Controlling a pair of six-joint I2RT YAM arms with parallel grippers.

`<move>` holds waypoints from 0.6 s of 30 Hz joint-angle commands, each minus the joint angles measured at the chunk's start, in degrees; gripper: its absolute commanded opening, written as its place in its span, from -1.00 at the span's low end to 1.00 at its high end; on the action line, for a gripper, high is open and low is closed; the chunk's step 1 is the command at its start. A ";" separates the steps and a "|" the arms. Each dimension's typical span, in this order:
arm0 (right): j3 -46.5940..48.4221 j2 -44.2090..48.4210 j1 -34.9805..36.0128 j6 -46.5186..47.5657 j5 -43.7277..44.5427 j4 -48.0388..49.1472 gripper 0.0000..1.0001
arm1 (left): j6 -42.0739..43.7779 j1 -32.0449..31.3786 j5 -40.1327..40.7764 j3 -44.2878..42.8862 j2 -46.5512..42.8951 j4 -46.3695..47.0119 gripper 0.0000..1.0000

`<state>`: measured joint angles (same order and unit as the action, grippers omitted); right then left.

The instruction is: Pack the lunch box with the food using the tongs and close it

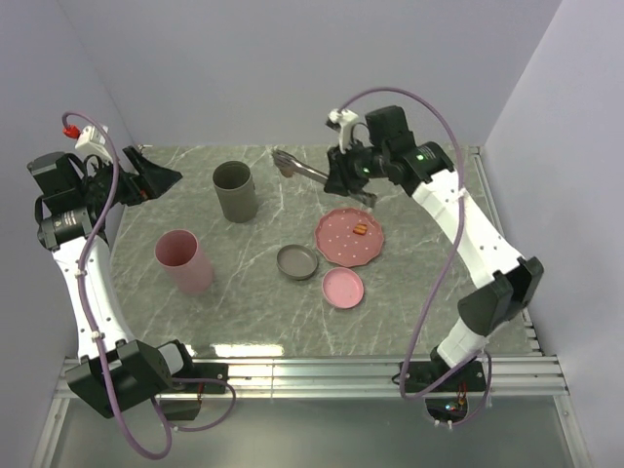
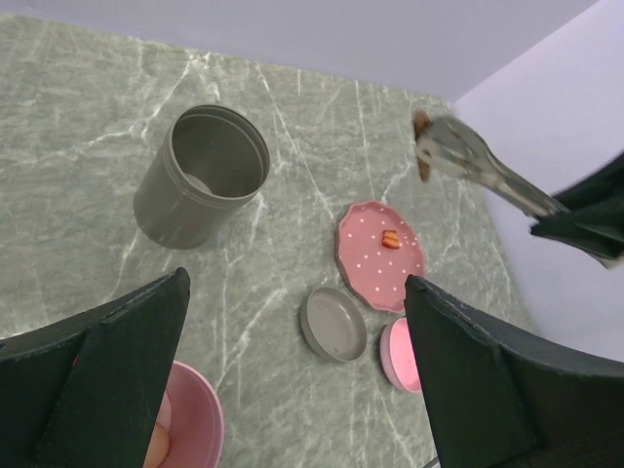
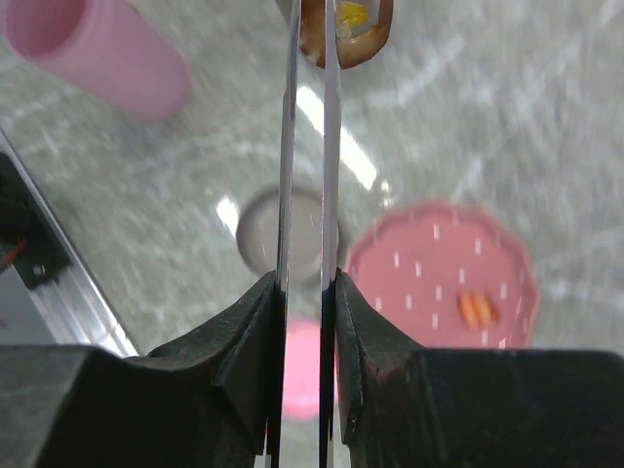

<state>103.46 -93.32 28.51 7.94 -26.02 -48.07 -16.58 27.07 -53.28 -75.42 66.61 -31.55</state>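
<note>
Long grey metal tongs [image 1: 297,168] hover beyond the round pink dotted plate [image 1: 336,252], squeezed in the right jaws and pinching a brown food bit [image 3: 351,39]. One orange sausage piece [image 1: 361,230] sits on that plate; left jaws are wide open.

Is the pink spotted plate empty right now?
No, a small orange food piece lies on the pink plate.

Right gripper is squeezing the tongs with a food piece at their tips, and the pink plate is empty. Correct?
Not quite. The pink plate is not empty: one small orange piece lies on it, as the top external view shows. The right gripper does squeeze the tongs, with a food piece at their tips.
</note>
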 commanded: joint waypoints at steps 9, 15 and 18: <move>13.08 -14.52 5.59 -3.11 -2.28 16.07 -1.00 | -5.66 0.18 -3.59 4.31 -2.98 11.25 0.96; 16.50 -19.79 8.05 -7.41 -2.89 21.26 -1.00 | -6.18 0.18 -3.68 5.81 -2.62 11.69 0.96; 18.96 -22.43 8.75 -7.77 -2.54 21.36 -1.00 | -5.75 0.26 -3.33 6.33 -2.62 11.86 0.96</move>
<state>117.12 -115.59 36.07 2.00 -27.55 -32.34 -22.02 27.07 -55.29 -69.52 65.19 -22.50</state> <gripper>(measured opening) 0.334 0.980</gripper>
